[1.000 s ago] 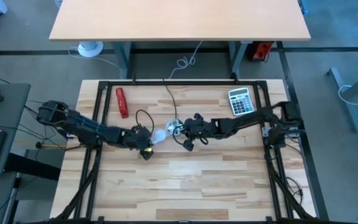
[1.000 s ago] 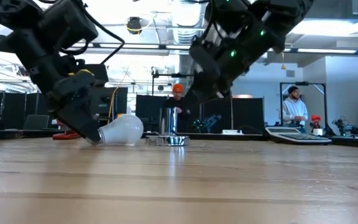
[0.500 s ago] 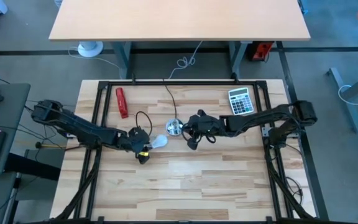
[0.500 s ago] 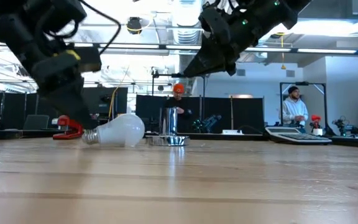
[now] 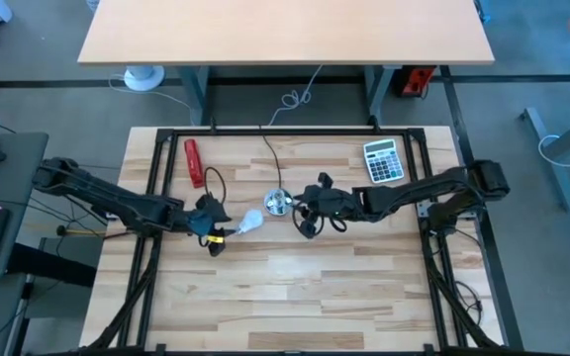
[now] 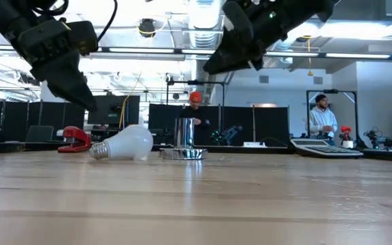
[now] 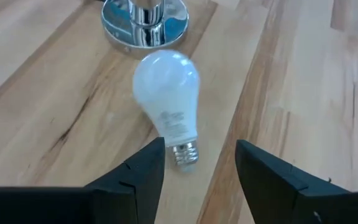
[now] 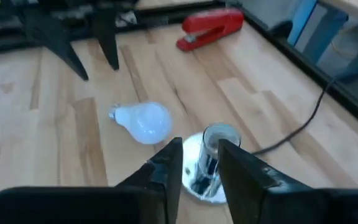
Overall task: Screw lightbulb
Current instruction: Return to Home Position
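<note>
Lying beside the socket [image 5: 278, 203], the bulb [image 5: 252, 222] looks light, slick, fragile: hold it gently round the glass. Left gripper [image 7: 201, 146] and right gripper [image 8: 199, 149] both gape, empty, either side of it.

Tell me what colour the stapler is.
The stapler is red, clearest in the right wrist view.

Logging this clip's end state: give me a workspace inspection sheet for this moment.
Surface: wooden table, no spills seen.
Job's things: lightbulb lies on its side beside the silver socket, not screwed in.
Clutter: red stapler; calculator.
Grippers: left gripper open, raised near the bulb's base; right gripper open, raised beside the socket.
Cables: black cord runs from the socket to the far edge.
Surroundings: people beyond the table.
</note>
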